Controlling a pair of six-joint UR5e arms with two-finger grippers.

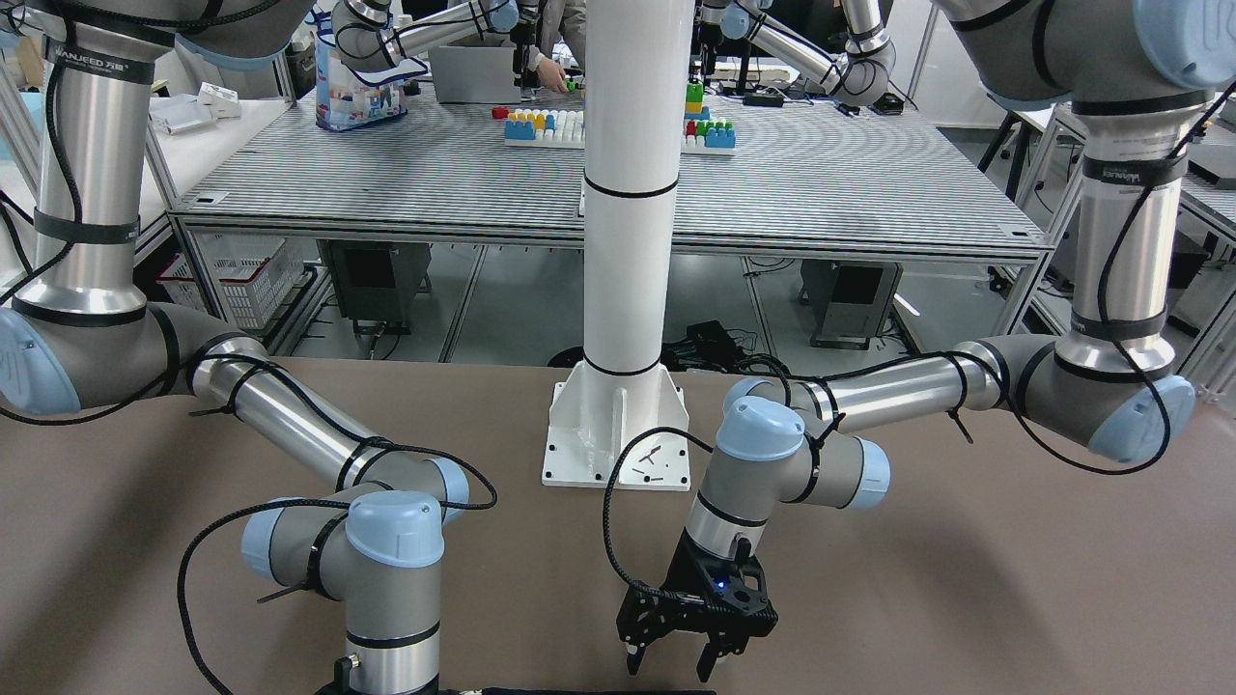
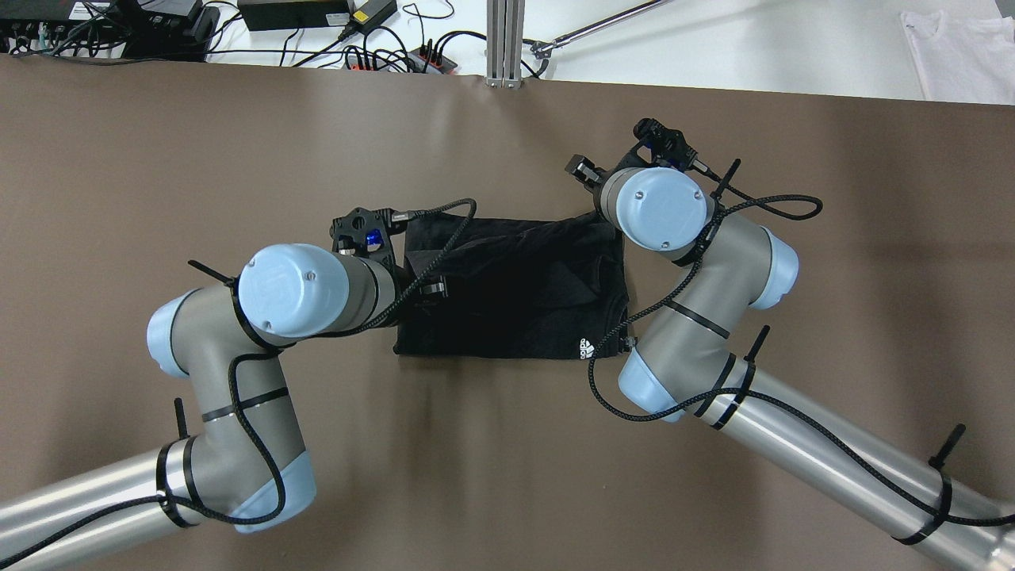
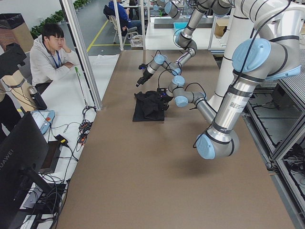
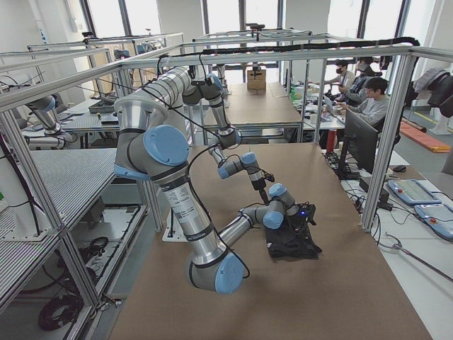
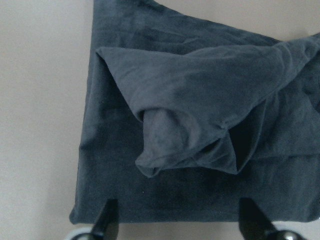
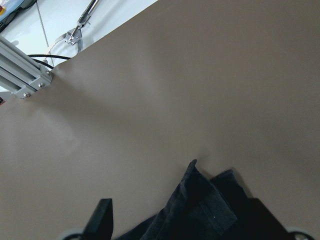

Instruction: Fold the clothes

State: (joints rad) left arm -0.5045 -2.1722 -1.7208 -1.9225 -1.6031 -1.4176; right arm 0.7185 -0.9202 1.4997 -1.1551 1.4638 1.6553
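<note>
The clothes (image 2: 515,293) are a black piece folded into a rough rectangle in the middle of the brown table (image 2: 507,476), with a small white logo (image 2: 584,347) at the near right corner. A loose flap (image 5: 190,130) lies crumpled on top. My left gripper (image 2: 419,255) stands open over the cloth's left edge, its fingertips (image 5: 107,220) straddling that edge. My right gripper (image 2: 591,186) is at the far right corner, open. There a raised cloth corner (image 6: 200,195) sits between its fingers (image 6: 102,215), and the other finger is mostly hidden.
A white pillar's base (image 1: 618,425) is bolted to the table on the robot's side. Cables and power strips (image 2: 381,55) and an aluminium post (image 2: 505,40) lie beyond the far edge. A person (image 3: 50,52) sits beside the table.
</note>
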